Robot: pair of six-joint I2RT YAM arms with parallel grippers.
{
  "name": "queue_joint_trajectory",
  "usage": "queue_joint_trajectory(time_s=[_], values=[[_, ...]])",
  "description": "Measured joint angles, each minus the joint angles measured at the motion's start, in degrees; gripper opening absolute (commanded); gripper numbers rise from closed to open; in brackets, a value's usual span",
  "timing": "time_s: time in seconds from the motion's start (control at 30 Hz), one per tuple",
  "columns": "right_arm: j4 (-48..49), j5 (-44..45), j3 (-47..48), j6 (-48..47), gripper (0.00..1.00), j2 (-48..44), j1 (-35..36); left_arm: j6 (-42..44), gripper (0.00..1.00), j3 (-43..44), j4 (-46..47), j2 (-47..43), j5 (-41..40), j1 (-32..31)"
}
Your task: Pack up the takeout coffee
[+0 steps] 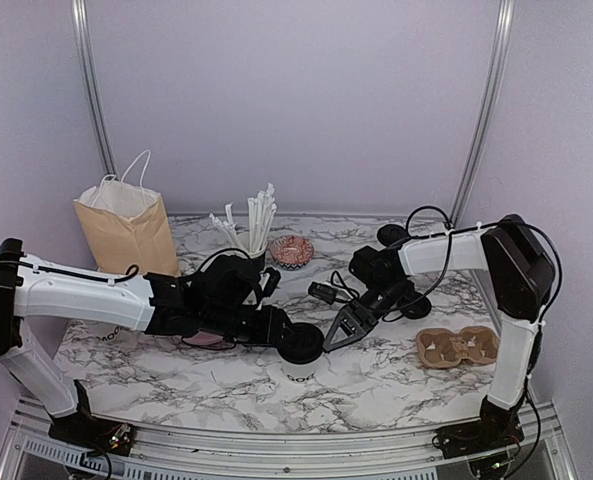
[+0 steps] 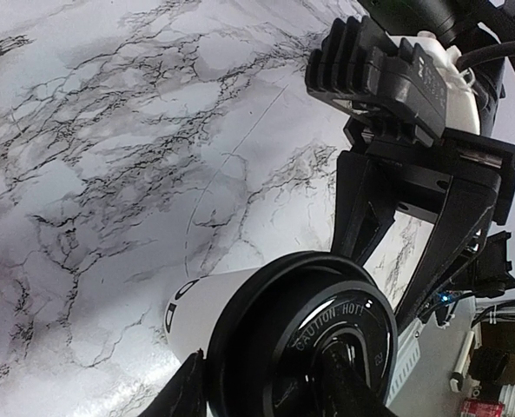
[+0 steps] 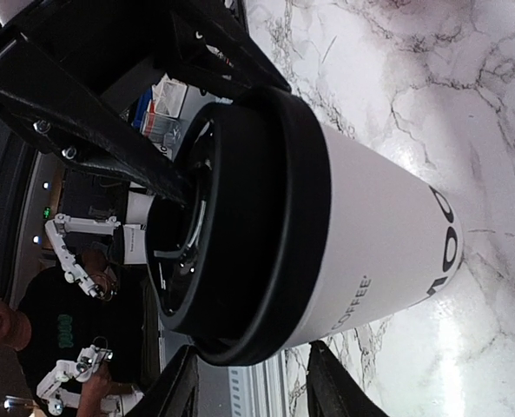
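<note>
The takeout coffee, a white paper cup with a black lid, stands upright at the table's front middle. My left gripper reaches it from the left and is open. In the left wrist view one fingertip rests on the lid and the other sits outside the rim. My right gripper comes from the right, open. In the right wrist view its fingers straddle the edge of the lid's rim.
A brown paper bag stands at the back left. A black cup of white straws and a small patterned bowl are behind the cup. A cardboard cup carrier lies at the right. Black lids sit at the back right.
</note>
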Motion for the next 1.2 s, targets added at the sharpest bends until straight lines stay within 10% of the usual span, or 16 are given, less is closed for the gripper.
queue_joint_trajectory(time_s=[0.47,0.97,1.2], values=[[-2.6,-3.45,2.14,1.05,0.5,3.8,-0.02,-0.72,0.4,-1.51,2.86,0.0,-0.98,0.0],[-2.38,0.83,4.46,9.81,0.29,4.22,0.02,-0.85,0.4,-2.75,4.83,-0.13,-2.34,0.13],[-4.11,5.09,9.9,3.72,0.4,4.72,0.0,0.39,0.63,-2.75,3.19,-1.11,-4.13,0.17]])
